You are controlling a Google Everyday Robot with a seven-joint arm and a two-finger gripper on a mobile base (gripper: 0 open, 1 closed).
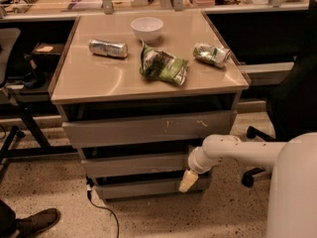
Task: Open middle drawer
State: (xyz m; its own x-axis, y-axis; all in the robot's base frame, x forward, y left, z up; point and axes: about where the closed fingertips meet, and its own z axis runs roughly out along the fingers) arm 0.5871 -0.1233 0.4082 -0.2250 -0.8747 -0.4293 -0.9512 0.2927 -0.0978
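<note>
The grey cabinet has three drawer fronts under a tan top [99,83]. The middle drawer [133,165] is the shallow plain grey front between the taller scratched top drawer [148,128] and the bottom drawer [143,188]. It stands a little behind the top drawer's front. My gripper [188,179] is at the right end of the middle drawer's front, its pale tip hanging down in front of the bottom drawer. My white arm [237,150] reaches in from the right.
On the top lie a white bowl [147,28], a silver can [108,48], a green chip bag [163,66] and a crushed can [212,54]. A black cable [101,207] trails on the speckled floor at the left. Chair legs [255,133] stand at the right.
</note>
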